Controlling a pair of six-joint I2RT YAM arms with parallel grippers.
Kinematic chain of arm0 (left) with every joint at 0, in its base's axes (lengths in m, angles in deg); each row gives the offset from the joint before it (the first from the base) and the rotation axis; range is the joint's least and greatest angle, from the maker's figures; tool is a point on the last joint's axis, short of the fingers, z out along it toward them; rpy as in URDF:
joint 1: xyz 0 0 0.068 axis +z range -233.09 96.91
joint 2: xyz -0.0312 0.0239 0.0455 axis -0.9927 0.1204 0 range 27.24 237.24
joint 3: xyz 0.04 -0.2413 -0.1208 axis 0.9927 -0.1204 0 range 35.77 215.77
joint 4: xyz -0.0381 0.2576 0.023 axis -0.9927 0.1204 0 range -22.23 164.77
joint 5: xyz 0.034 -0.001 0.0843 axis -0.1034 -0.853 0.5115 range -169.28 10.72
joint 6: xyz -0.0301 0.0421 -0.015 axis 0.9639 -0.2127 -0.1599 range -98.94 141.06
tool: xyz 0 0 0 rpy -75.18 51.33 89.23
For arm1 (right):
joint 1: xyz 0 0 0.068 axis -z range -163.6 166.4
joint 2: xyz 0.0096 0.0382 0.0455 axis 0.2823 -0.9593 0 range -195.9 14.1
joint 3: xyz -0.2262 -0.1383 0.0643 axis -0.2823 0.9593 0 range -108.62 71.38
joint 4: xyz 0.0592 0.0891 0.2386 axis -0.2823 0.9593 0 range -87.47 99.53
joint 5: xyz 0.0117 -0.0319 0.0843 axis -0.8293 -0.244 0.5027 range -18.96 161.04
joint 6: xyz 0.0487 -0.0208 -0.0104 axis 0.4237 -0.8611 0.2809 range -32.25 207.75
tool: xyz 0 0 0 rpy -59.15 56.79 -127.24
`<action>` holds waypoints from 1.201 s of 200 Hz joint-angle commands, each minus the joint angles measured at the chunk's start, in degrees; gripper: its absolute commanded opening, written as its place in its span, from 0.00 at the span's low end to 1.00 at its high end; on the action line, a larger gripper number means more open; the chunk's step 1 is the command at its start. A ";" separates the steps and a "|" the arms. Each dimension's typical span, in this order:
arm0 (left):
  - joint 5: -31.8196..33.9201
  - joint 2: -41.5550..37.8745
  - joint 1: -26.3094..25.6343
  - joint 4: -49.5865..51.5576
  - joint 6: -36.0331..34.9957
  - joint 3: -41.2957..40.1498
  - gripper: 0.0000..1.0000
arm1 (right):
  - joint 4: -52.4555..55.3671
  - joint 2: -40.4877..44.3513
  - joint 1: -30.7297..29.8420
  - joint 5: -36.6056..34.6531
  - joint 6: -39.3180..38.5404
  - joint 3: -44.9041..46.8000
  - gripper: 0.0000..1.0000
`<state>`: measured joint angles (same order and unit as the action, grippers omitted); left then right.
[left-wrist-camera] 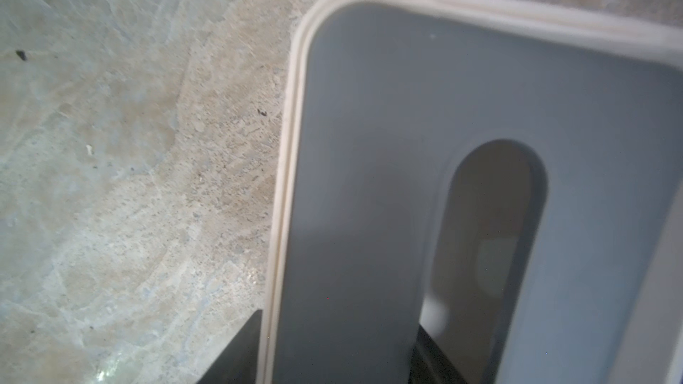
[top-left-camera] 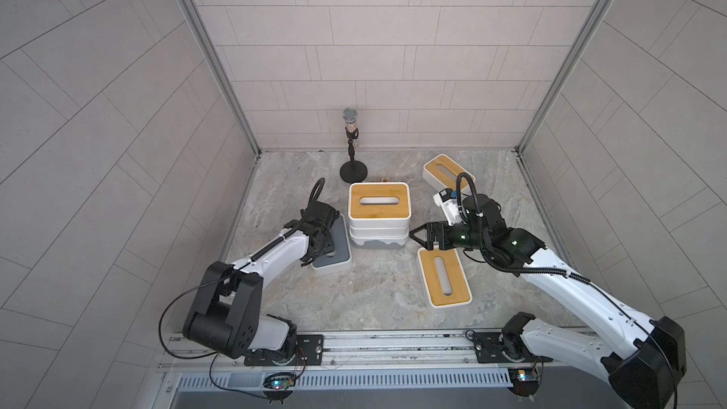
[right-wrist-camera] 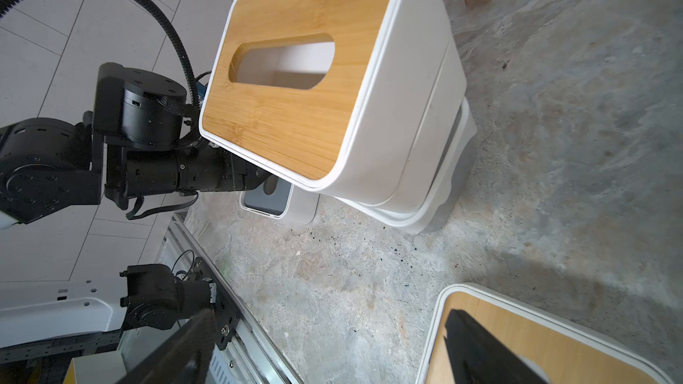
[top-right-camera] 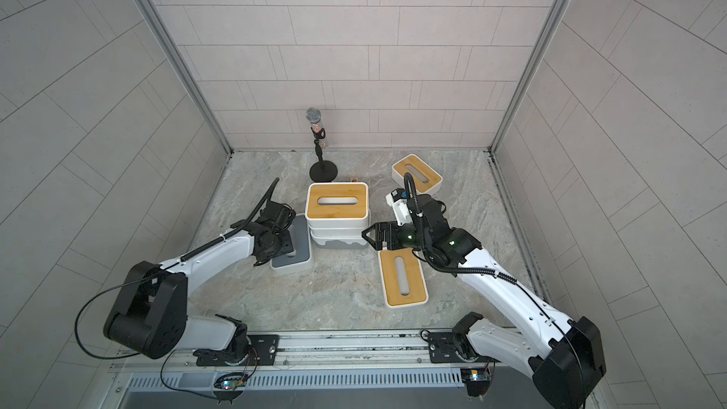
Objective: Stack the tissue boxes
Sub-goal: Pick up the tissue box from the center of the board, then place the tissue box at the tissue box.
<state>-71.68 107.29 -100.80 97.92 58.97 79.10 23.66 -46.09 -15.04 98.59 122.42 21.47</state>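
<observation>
Three white plastic tissue boxes (top-left-camera: 378,214) are stacked, three lie loose; left tool (left-wrist-camera: 332,360) pinches the grey-lidded white box (left-wrist-camera: 369,142), right tool (top-left-camera: 417,234) spread.

We had the left arm (top-left-camera: 271,251) stretched forward, wrist bent down, with the left end effector (left-wrist-camera: 332,354) pointing downward, its grip unclear. The right arm (top-left-camera: 550,273) lay low, and the right end effector (top-left-camera: 417,235) was level with its jaws spread wide.

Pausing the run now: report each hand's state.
Left hand: closed on the grey-lidded tissue box.
Right hand: open, holding nothing.
</observation>
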 commanded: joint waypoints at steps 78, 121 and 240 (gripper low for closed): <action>4.74 -11.51 3.53 8.33 0.79 -1.44 0.44 | 5.13 -0.07 0.24 -1.93 1.53 -4.32 0.99; 7.16 -18.67 3.56 20.06 -0.49 8.25 0.41 | 11.20 1.93 0.09 -4.79 1.48 -7.75 0.99; -6.63 -22.00 3.27 29.78 -19.55 39.43 0.24 | 13.24 -0.69 -1.03 3.16 7.94 -17.75 1.00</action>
<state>-70.92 83.68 -97.52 128.87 43.39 115.40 39.29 -45.85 -15.39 99.18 127.12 6.30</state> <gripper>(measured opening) 0.495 0.995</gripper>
